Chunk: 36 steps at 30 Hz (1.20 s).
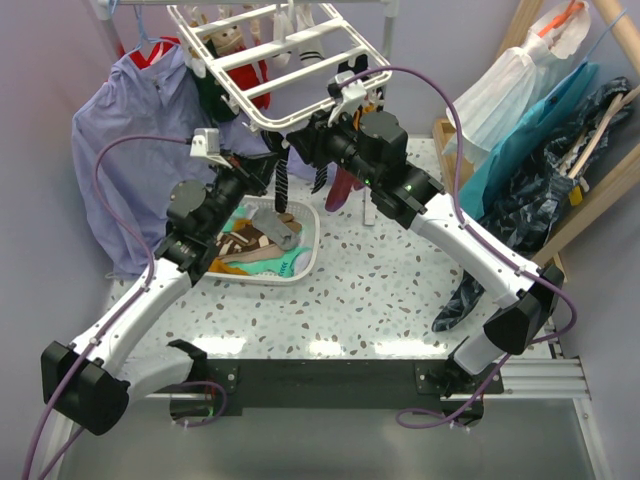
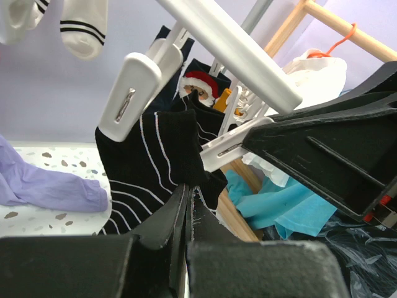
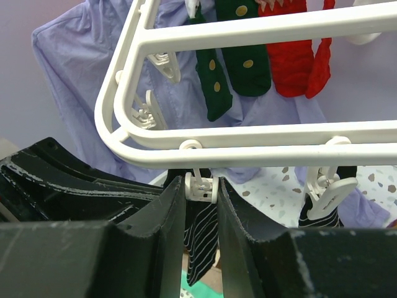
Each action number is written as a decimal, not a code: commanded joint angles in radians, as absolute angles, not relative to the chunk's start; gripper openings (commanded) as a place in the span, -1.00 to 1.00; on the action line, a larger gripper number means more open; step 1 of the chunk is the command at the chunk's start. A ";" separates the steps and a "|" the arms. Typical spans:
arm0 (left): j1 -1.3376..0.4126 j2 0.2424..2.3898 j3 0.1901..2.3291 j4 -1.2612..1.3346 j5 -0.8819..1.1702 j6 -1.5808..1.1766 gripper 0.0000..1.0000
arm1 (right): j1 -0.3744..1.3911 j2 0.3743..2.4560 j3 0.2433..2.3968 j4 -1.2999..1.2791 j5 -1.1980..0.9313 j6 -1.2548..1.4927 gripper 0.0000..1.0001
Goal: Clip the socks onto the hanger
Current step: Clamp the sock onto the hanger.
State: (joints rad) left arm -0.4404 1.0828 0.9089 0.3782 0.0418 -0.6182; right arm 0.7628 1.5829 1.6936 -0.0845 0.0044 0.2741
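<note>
Black white-striped sock [image 2: 155, 161] hangs upright, pinched in your left gripper [image 2: 186, 214], its top just below the clip [image 3: 201, 188] your right gripper [image 3: 200, 197] squeezes on the hanger [image 3: 248, 152].

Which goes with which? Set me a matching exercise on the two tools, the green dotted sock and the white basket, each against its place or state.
Things:
1 left tool
2 right tool
3 green dotted sock
4 white basket

Places or states:
a on the table, holding loose socks
b shut on the black striped sock
c jaws pressed on a white clip under the hanger
d hanging from the hanger beside a red sock

Pairs: 1-b, 2-c, 3-d, 4-a.
</note>
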 commanded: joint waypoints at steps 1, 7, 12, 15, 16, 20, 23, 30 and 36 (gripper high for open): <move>-0.451 1.085 0.951 0.457 0.058 -0.629 -1.00 | 0.761 1.574 1.701 -0.075 -0.020 0.290 -1.00; -0.460 1.089 0.951 0.480 0.063 -0.624 -1.00 | 0.761 1.575 1.692 -0.067 -0.026 0.299 -1.00; -0.468 1.094 0.951 0.494 0.063 -0.623 -1.00 | 0.759 1.571 1.687 -0.067 -0.028 0.299 -1.00; -0.469 1.092 0.951 0.500 0.063 -0.624 -1.00 | 0.759 1.568 1.683 -0.066 -0.026 0.301 -1.00; -0.471 1.094 0.951 0.500 0.063 -0.623 -1.00 | 0.761 1.568 1.681 -0.063 -0.026 0.299 -0.89; -0.471 1.097 0.950 0.492 0.063 -0.612 -0.84 | 0.759 1.557 1.672 -0.060 -0.009 0.288 -0.16; -0.471 1.092 0.940 0.479 0.054 -0.595 -0.53 | 0.758 1.546 1.664 -0.064 -0.002 0.273 0.08; -0.469 1.028 0.908 0.451 0.040 -0.513 -0.03 | 0.749 1.525 1.620 -0.055 0.086 0.245 0.23; -0.465 0.960 0.916 0.326 0.003 -0.353 0.42 | 0.723 1.513 1.600 -0.043 0.135 0.244 0.36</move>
State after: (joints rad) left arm -0.4671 1.0195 0.9012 0.3840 0.0360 -0.5026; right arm 0.7410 1.5654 1.6096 -0.0834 0.0780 0.2607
